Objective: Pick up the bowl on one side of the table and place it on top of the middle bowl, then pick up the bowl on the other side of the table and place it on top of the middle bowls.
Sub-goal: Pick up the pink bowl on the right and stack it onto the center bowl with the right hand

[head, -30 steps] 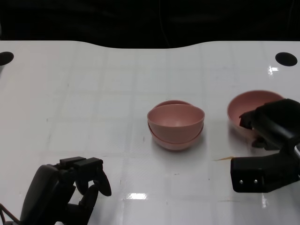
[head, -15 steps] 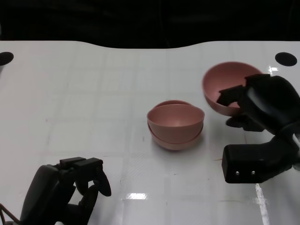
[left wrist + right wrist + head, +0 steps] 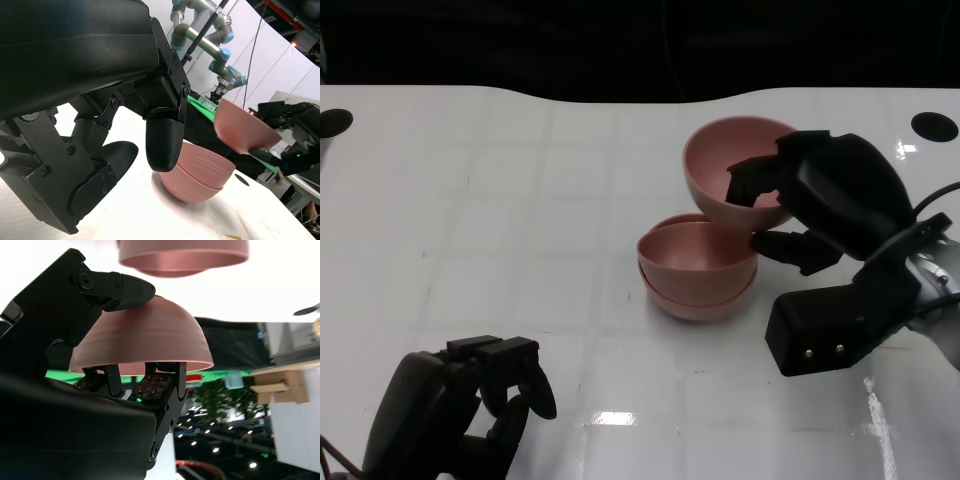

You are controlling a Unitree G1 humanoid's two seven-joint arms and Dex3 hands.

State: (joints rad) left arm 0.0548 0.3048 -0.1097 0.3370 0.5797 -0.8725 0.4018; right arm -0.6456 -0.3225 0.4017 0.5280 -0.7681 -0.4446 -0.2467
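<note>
Since a second ago: right hand (image 3: 800,215) has lifted the pink bowl (image 3: 725,165) off the worktop (image 3: 520,200) at the right side and carried it left; it now hangs in the air just behind and right of the stack (image 3: 697,265), tilted, mouth turned toward the camera. Stack unmoved: two bowls nested at the middle of the worktop. Left hand (image 3: 490,400) unchanged, near the front edge, well apart from the bowls.

Grip: right hand holds the bowl at its rim, fingers (image 3: 755,180) inside the wall, another finger under the outer wall. Right wrist view confirms: bowl (image 3: 142,337) clamped between a finger on its outside and fingers within. Left wrist view shows the bowl (image 3: 245,131) clear above the stack (image 3: 197,172), no contact.

Left hand: fingers curled in, holding nothing.

Handling, judged: bowl looks thin, rigid, smooth, probably light plastic. A one-sided rim pinch leaves it free to swing or slip; the smooth wall gives little friction. Rim is the only practical hold, since the round outside offers nothing else.

Pose: right forearm comes in from the lower right, wrist rolled. Bowl needs levelling and centring over the stack before release; dropped tilted, it may seat crooked.
</note>
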